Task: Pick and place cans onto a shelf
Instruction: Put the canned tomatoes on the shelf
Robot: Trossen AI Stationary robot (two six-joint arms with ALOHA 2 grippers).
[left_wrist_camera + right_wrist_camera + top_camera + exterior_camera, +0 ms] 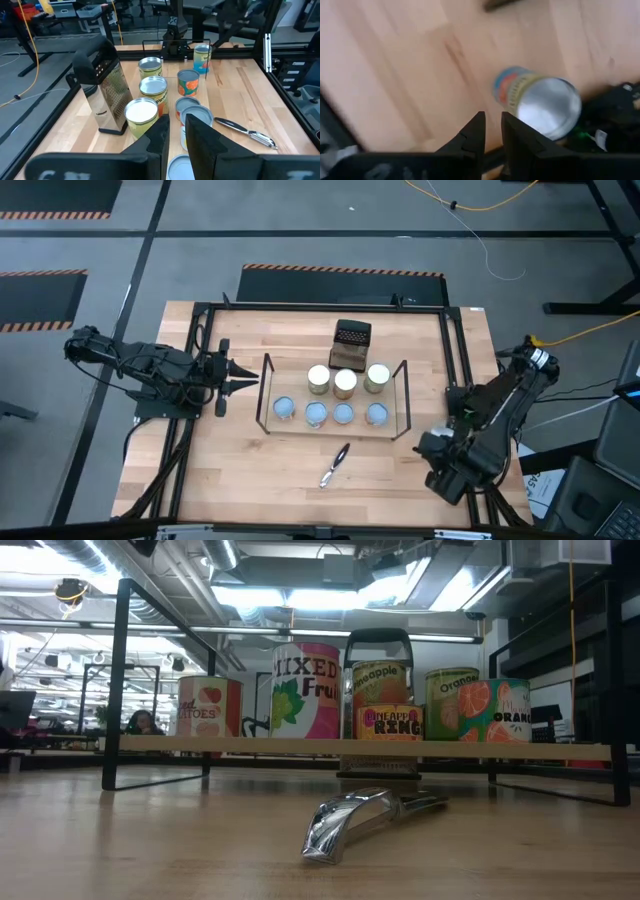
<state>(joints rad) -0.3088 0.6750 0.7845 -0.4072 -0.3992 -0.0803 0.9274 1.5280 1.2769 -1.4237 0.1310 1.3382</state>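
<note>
Seven cans (pixel 345 385) on shelf (pixel 268 395); eighth can (pixel 545 107), seemingly upright on tabletop (pixel 250 470) off shelf's right end, sits just beside right end effector (pixel 492 116), its fingers narrowly apart and empty, as are those of the farther left end effector (pixel 248 380).

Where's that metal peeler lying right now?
In the high view the peeler lies on the table in front of the shelf, nearer its right half, just below the front row of cans.

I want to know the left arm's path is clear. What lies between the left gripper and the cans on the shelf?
In the high view, only bare tabletop and the shelf's thin wire end frame separate the left gripper from the nearest cans.
</note>
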